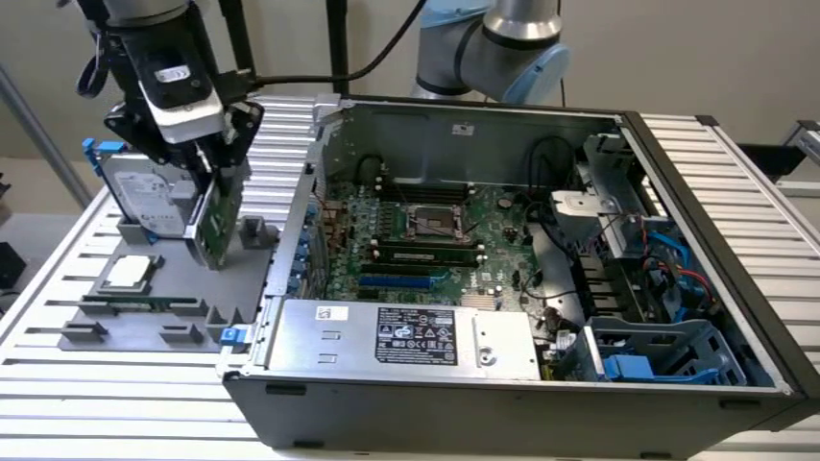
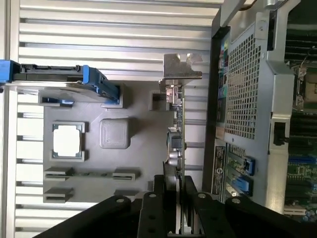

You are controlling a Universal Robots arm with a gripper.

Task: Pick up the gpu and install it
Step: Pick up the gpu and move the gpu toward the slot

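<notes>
**End effector [image 1: 211, 178] clamped on the gpu [image 1: 221, 226] over the parts tray**

The black end effector is clenched on the gpu, a thin, flat, dark green circuit board held upright on its edge. In the wrist view the two black fingers [image 2: 157, 203] press against opposite faces of the card. There the gpu [image 2: 176, 129] is seen edge-on as a narrow strip carrying small components. An angled grey metal end bracket [image 2: 181, 67] sits at the end far from the end effector [image 2: 174, 198].

The gpu stands over a grey moulded parts tray [image 1: 167, 322], on the tray's side nearest the open black computer case [image 1: 513, 413]. The tray lies to the exterior view's left of the case. Whether the card's lower edge touches the tray cannot be told.

Just beside the gpu, on the exterior view's left, a silver hard drive with blue side rails [image 1: 138, 197] stands upright in the tray. Nearer the camera, a small square silver CPU chip [image 1: 132, 272] lies flat in its own recess, apart from the card.

Tray and case both rest on a white slatted tabletop [image 1: 115, 403]. Inside the case a green motherboard [image 1: 429, 230] lies flat. A silver power supply with a black label [image 1: 397, 336] runs along the near side of the case. A light blue and silver arm joint [image 1: 513, 48] shows behind the case's far wall.
</notes>
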